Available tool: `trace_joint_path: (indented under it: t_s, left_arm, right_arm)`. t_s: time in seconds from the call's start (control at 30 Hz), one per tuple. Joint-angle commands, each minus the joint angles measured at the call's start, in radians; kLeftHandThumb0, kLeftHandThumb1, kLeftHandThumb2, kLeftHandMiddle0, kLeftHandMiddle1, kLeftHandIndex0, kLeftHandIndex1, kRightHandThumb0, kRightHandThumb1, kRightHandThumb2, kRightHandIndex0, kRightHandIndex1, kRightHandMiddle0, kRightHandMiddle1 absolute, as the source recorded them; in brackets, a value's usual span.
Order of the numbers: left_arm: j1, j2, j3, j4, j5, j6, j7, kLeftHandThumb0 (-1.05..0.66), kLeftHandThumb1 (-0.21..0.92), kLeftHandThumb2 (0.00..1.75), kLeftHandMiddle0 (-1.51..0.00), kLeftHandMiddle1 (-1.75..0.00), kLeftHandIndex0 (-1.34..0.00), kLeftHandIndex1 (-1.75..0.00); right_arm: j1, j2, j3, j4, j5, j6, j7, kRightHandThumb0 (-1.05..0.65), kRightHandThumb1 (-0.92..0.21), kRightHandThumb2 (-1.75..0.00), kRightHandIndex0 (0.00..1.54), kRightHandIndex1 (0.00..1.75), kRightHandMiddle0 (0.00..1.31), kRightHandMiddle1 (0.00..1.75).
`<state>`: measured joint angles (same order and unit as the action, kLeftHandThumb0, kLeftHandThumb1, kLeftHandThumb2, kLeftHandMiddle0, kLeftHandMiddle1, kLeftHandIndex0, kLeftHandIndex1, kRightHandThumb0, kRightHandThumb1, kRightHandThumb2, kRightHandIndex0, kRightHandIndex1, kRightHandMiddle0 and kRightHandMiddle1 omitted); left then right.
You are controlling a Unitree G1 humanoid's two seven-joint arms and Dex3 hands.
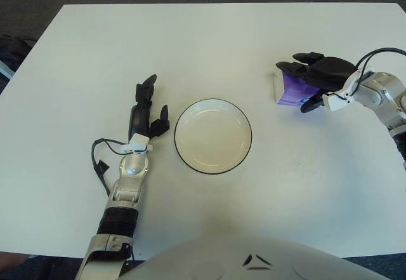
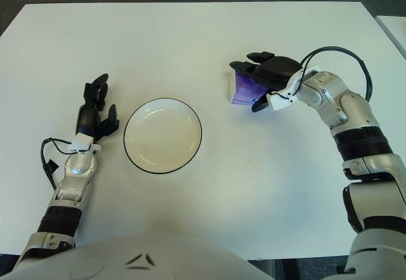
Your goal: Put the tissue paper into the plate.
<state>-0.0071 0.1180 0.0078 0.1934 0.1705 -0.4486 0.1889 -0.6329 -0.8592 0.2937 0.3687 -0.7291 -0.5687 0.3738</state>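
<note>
Now, line by line:
Tissue paper [image 1: 293,89]: small purple pack at about 2 o'clock from the plate [image 1: 213,136], well apart from it on the table [image 1: 203,45].
Right hand [image 2: 266,80]: my fingers curl over its top, thumb underneath; whether they pinch yet, I cannot tell.
Handling: probably light, soft, crushable, with slippery wrapping; squeeze the long sides gently.
Left hand [image 1: 144,116]: fingers spread, beside the plate at 9 o'clock.

White table, two things lying on it

Your white table [image 1: 209,45] carries a white plate [image 1: 213,136] with a dark rim, sitting near the middle, somewhat toward the near edge. You'll find a purple tissue pack [image 1: 290,89] toward the right edge, well apart from the plate and a little farther back. The left hand [image 1: 144,116] shows just beside the plate's left.
</note>
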Motion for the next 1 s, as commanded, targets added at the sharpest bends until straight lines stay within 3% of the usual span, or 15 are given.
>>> trace_joint_path:
  t_s: [0.0,0.47,0.97]
  left_arm:
    - [0.108,-0.014,-0.012,0.104,0.025,0.009,0.009,-0.69,0.92,0.79,-0.29,-0.04,0.00,-0.71]
    - [0.118,-0.014,-0.012,0.093,0.029,0.012,0.014,-0.70,0.92,0.79,-0.30,-0.04,0.00,-0.71]
    - [0.119,-0.006,-0.007,0.095,0.025,0.017,0.009,-0.71,0.92,0.80,-0.30,-0.04,0.00,-0.73]
  right_arm:
    - [-0.008,0.008,0.017,0.018,-0.018,-0.011,-0.017,-1.05,-0.92,-0.19,0.00,0.00,0.00,0.00]
    - [-0.015,0.025,0.037,0.043,-0.034,0.003,-0.041,-1.05,-0.92,-0.21,0.00,0.00,0.00,0.00]
    - [-0.052,0.043,0.041,0.110,-0.092,0.064,-0.140,-1.05,-0.92,-0.15,0.00,0.00,0.00,0.00]
